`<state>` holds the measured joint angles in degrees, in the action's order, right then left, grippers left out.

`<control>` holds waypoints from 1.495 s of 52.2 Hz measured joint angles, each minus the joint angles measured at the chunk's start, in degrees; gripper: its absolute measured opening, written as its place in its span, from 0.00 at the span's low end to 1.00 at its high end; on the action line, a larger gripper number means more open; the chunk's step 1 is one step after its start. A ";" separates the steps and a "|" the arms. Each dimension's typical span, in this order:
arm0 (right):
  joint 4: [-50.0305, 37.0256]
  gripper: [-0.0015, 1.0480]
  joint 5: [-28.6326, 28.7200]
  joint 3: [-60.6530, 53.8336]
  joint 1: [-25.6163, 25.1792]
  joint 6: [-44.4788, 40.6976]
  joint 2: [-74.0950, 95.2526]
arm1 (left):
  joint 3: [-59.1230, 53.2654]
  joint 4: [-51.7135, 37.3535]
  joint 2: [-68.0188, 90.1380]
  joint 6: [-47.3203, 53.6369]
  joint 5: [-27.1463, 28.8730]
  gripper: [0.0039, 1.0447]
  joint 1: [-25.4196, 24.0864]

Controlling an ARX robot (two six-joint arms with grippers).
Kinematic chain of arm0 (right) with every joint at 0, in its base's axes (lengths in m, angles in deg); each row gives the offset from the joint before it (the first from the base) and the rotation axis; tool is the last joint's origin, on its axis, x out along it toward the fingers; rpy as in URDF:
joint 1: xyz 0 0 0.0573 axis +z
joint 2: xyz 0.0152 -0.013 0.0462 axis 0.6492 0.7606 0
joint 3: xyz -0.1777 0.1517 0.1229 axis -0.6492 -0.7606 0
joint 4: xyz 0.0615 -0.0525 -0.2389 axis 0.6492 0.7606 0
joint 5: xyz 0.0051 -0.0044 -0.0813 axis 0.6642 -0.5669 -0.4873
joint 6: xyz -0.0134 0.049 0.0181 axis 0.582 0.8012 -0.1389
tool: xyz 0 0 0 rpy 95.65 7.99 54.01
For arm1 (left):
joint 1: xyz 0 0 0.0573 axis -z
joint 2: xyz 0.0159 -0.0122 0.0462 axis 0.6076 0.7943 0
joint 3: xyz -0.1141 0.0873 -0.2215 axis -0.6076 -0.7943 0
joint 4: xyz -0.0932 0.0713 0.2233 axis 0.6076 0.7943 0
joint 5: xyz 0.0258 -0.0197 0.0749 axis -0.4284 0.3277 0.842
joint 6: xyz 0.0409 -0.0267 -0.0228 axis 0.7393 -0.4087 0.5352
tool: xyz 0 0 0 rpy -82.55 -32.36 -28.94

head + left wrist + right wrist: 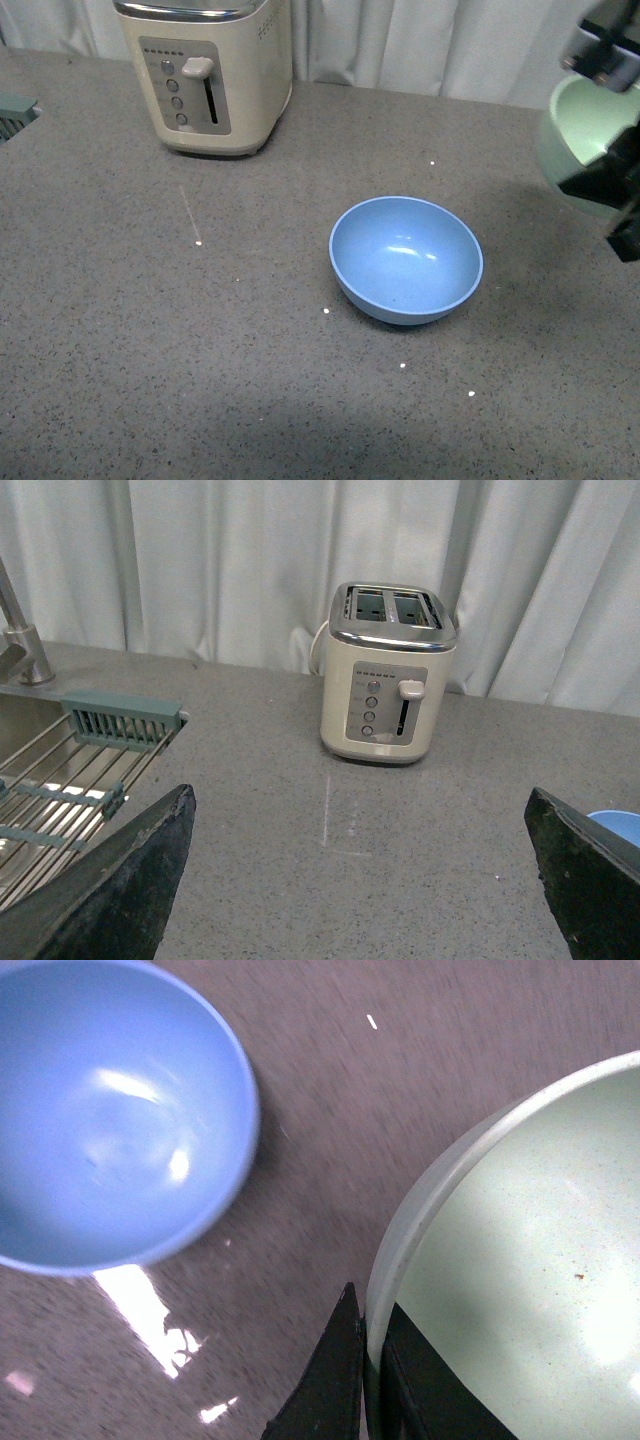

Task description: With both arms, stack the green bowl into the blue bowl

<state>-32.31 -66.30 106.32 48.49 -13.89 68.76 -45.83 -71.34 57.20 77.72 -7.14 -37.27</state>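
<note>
The right gripper (368, 1360) pinches the green bowl (585, 125) by its thin rim, in the air right of the blue bowl (405, 260) on the counter (150, 350). It looks light, stiff, probably plastic, so the rim suits a pinch. The left gripper (360, 880) gapes wide, empty

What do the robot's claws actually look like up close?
Both are black. The left gripper has two broad wedge fingers tapering to blunt tips, with a rough matte surface. The right gripper has thin, dark blade-like fingers. No cables or markings show.
</note>
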 joint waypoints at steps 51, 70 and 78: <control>4.26 0.21 -6.67 5.62 21.51 8.70 8.15 | 0.00 0.00 0.00 0.00 0.07 0.94 0.00; -1.07 0.71 -4.85 -0.48 11.43 30.25 -8.35 | 0.00 0.00 0.00 0.00 0.07 0.94 0.00; -2.56 0.93 -12.98 -8.55 3.65 41.31 -19.67 | 0.00 0.00 0.00 0.00 0.07 0.94 0.00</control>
<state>-34.86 -79.28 97.78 52.14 27.42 49.09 -45.83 -71.34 57.20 77.72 -7.08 -37.27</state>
